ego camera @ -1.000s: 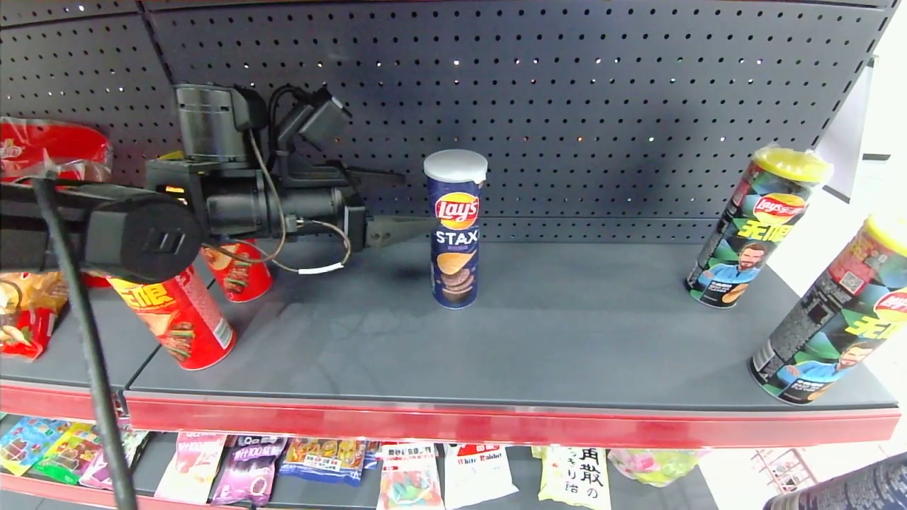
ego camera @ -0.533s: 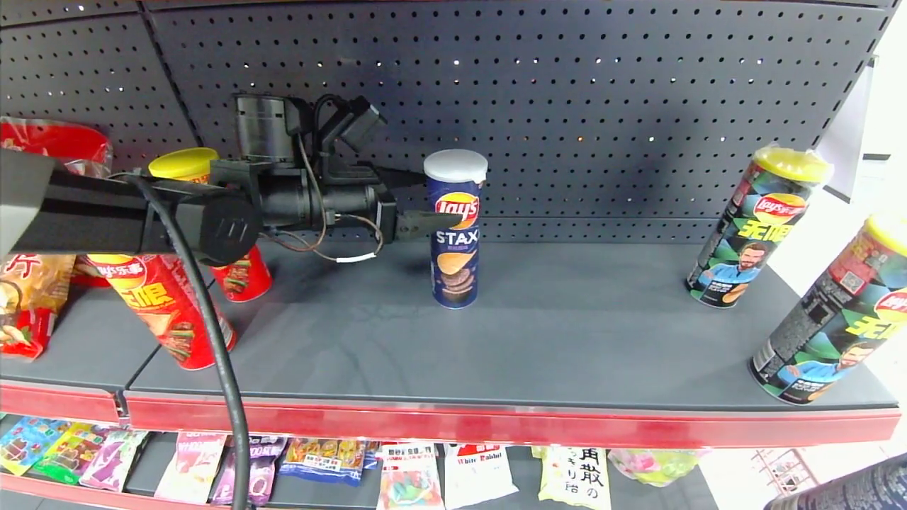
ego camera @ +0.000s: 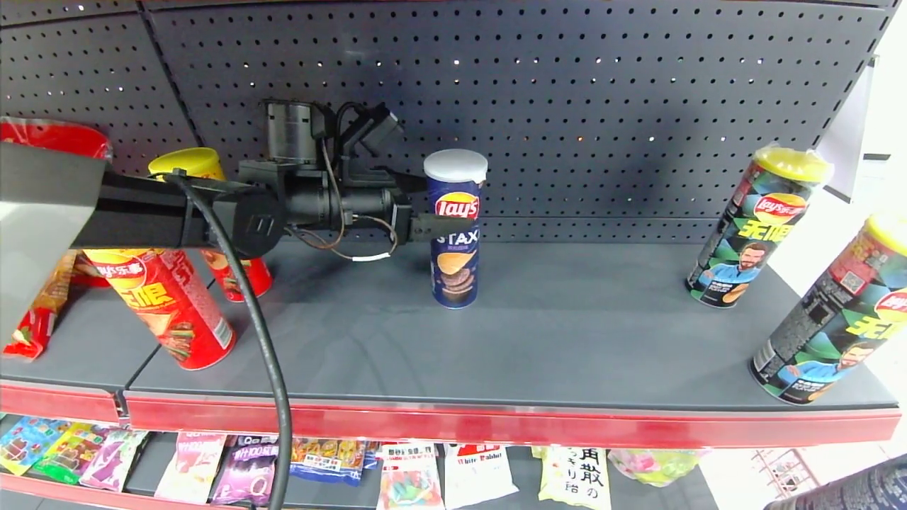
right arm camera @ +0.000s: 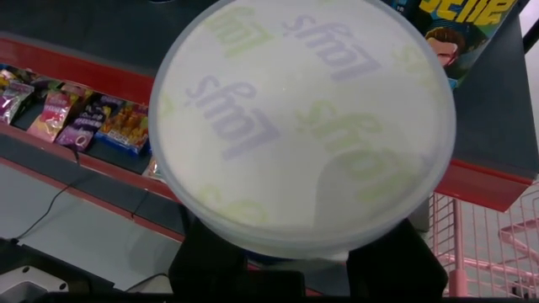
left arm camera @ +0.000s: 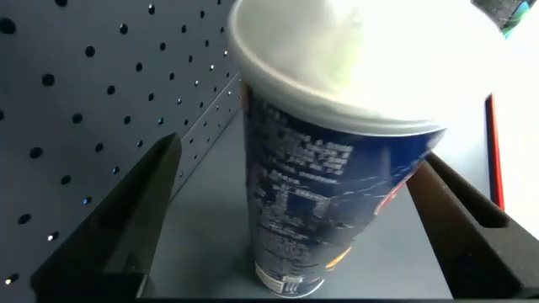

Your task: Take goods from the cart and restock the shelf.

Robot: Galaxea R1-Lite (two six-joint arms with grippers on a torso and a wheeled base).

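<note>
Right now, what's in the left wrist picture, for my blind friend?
A blue chip can with a white lid stands upright on the grey shelf between the two dark fingers of the open end effector, beside a pegboard wall.

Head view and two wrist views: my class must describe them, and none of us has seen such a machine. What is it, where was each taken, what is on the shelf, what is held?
It is a two-armed robot restocking a shop shelf. One camera on its head looks at the shelf; one sits on each wrist. On the shelf stand a blue can, red cans and green-and-black cans. The open left claw straddles the blue can. The right claw holds a white-lidded can.
</note>
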